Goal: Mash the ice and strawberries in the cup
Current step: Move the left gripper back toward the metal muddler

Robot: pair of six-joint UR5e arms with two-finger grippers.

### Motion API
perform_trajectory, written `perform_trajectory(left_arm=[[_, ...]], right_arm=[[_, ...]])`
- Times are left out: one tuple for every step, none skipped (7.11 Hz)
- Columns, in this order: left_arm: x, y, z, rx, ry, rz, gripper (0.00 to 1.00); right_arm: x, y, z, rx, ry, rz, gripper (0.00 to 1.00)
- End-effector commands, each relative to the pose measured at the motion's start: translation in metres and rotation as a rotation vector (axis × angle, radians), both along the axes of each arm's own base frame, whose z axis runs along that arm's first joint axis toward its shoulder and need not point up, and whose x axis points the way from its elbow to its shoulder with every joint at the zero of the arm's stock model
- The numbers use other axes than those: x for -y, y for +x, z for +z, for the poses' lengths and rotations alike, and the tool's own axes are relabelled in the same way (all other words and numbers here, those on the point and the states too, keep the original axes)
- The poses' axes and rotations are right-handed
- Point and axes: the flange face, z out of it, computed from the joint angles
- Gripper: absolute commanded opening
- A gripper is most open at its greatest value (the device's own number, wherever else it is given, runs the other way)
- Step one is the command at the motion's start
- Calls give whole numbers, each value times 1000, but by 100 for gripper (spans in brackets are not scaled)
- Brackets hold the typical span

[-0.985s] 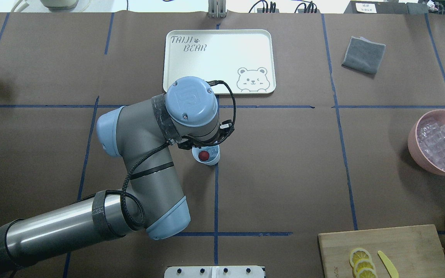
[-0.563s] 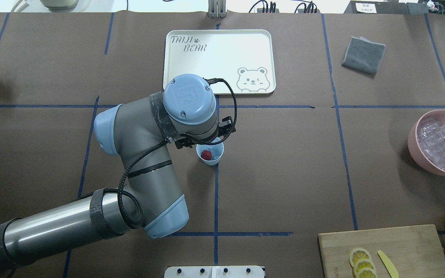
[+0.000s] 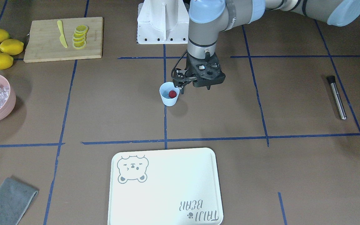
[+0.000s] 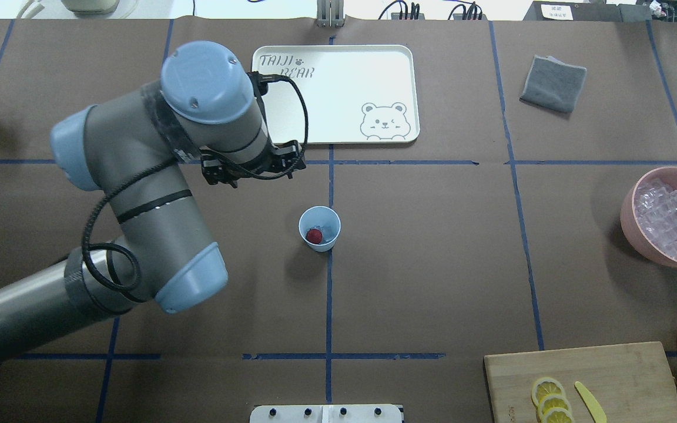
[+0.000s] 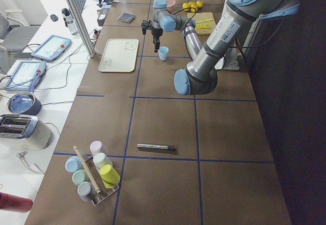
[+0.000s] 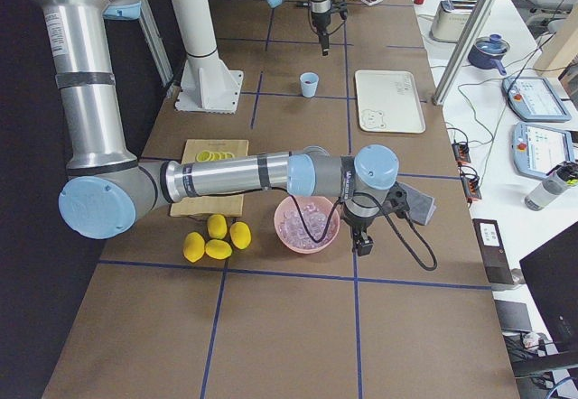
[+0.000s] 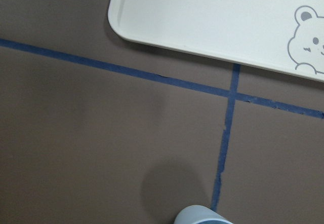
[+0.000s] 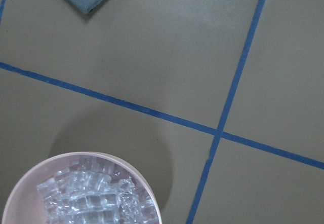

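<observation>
The pale blue cup (image 4: 329, 221) stands at the table's middle, on a blue tape line; it also shows in the front view (image 3: 168, 100). A dark red strawberry (image 4: 314, 236) lies inside it, beside pale ice (image 4: 328, 231). My left gripper (image 3: 195, 89) hangs raised just beside the cup on my left, its jaws apart and empty; the overhead view hides its fingers under the wrist. The left wrist view shows only the cup's rim (image 7: 202, 215) at its bottom edge. My right gripper (image 6: 363, 244) hangs beside the pink bowl; I cannot tell whether it is open.
A pink bowl (image 4: 629, 218) of ice cubes (image 4: 673, 220) sits at my right. A white bear tray (image 4: 332, 94) lies beyond the cup. A metal rod (image 3: 336, 97) lies at my far left. A cutting board (image 4: 609, 376) with lemon slices, whole lemons (image 3: 0, 48) and a grey cloth (image 4: 553, 82) sit on my right.
My left arm has risen and swung away from the cup, to my left and toward the tray. The cup, partly covered by the wrist before, now shows whole.
</observation>
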Motion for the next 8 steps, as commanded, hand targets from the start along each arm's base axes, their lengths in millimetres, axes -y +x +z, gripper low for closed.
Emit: perform_trajectory(left_arm=[[34, -74, 52, 19, 27, 79, 100], [47, -110, 72, 27, 45, 96, 100], [56, -142, 96, 32, 56, 127, 100], [64, -172, 120, 45, 72, 152, 100], [70, -202, 149, 60, 88, 189, 100], [72, -228, 176, 74, 109, 234, 100], [68, -258, 218, 107, 119, 273, 100], [63, -291, 258, 137, 134, 312, 100]], right_arm=[[-37, 17, 45, -2, -4, 19, 99], [-49, 19, 54, -6, 23, 43, 99], [-59, 20, 61, -4, -12, 67, 100], [-62, 24, 63, -3, -23, 83, 100], [-62, 24, 61, -1, -39, 103, 100], [-61, 24, 54, 1, -57, 139, 100], [-60, 24, 52, 1, -50, 155, 100], [-59, 24, 51, -1, -43, 154, 100]])
